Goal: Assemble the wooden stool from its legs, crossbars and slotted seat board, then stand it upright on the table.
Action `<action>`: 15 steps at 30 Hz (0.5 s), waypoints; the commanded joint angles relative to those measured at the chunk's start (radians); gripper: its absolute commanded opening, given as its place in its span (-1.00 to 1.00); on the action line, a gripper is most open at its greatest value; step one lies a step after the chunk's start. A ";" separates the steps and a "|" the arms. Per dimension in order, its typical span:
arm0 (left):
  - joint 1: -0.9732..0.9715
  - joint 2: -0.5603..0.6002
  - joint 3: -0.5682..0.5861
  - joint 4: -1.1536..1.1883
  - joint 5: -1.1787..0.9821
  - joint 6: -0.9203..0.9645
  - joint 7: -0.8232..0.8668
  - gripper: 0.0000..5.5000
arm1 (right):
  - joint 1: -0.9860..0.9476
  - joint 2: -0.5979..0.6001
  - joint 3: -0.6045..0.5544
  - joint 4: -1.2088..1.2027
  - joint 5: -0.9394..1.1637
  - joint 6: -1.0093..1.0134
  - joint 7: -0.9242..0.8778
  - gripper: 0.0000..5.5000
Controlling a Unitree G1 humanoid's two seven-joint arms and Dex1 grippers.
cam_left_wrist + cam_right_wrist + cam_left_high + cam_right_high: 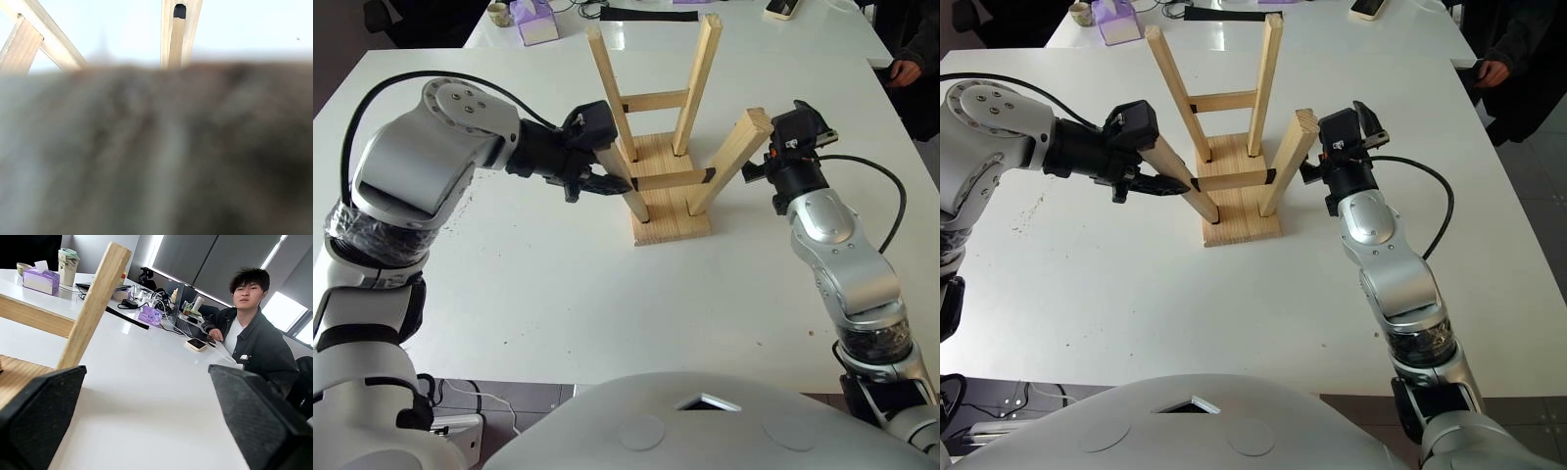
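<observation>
All four legs lean outward: left near leg (634, 201) and right near leg (734, 157), far-left leg (607, 83) and far-right leg (700, 78). The stool is upside down mid-table, with the seat (671, 227) flat on the table (558, 284) and the legs pointing up.

Step, as I read it: squaring the near pair into the seat slots.

Left gripper (612, 183) looks clamped on the upper part of the left near leg. Right gripper (146, 371) has its fingers wide apart at the top of the right near leg. That leg sits just beside one finger and isn't gripped.

Next move probably needs:
- right gripper to move away from its leg, open
- a push down into the seat
- then a flip onto the legs

Count:
- legs: 4
- crossbars: 2 visible, the near one and the far crossbar (656, 100)
- seat: 1
- grippers: 2
</observation>
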 commanded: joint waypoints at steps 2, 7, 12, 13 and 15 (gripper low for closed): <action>0.062 -0.110 -0.149 0.017 0.028 0.025 0.058 -0.25 | 0.034 -0.002 0.081 -0.006 0.017 -0.071 0.176 0.96; 0.118 -0.069 -0.114 0.010 0.022 0.037 0.070 -0.25 | 0.143 -0.204 -0.270 0.211 -0.068 -0.232 0.200 0.96; 0.116 -0.066 -0.105 0.001 0.008 0.050 0.083 -0.25 | 0.087 -0.237 -0.243 0.221 -0.188 -0.316 0.224 0.96; 0.108 -0.074 -0.109 0.001 0.005 0.054 0.085 -0.25 | 0.045 -0.165 -0.163 0.173 -0.180 -0.300 0.241 0.96; 0.091 -0.093 -0.122 -0.003 -0.001 0.060 0.089 -0.25 | -0.028 -0.006 0.009 0.071 -0.138 -0.261 0.276 0.96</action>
